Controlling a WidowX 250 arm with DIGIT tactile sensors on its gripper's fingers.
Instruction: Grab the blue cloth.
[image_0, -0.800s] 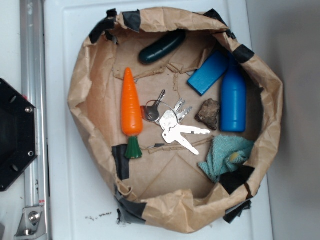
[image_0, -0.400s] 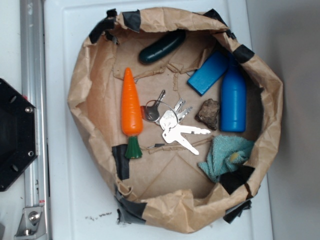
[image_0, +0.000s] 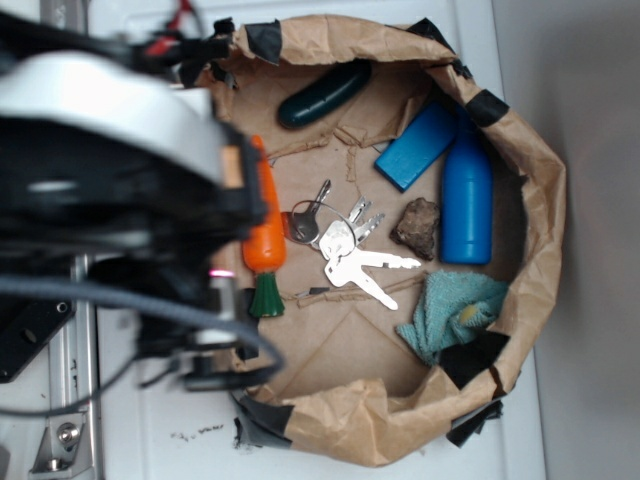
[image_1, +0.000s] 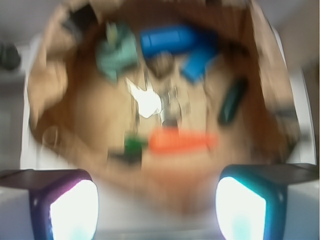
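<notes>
Your claw (image_1: 157, 200) stands wide open and empty in the wrist view, its two fingers (image_1: 65, 202) well apart at the bottom edge, above the paper-lined basket (image_0: 540, 180). In the exterior view the blurred arm (image_0: 110, 180) covers the left side, overlapping the orange carrot (image_0: 268, 240). The blue cloth (image_0: 450, 312) lies crumpled at the basket's lower right, against the paper wall, just below the blue bottle (image_0: 467, 205) and right of the keys (image_0: 350, 250).

no readable text, no labels, no brands, no numbers anywhere
</notes>
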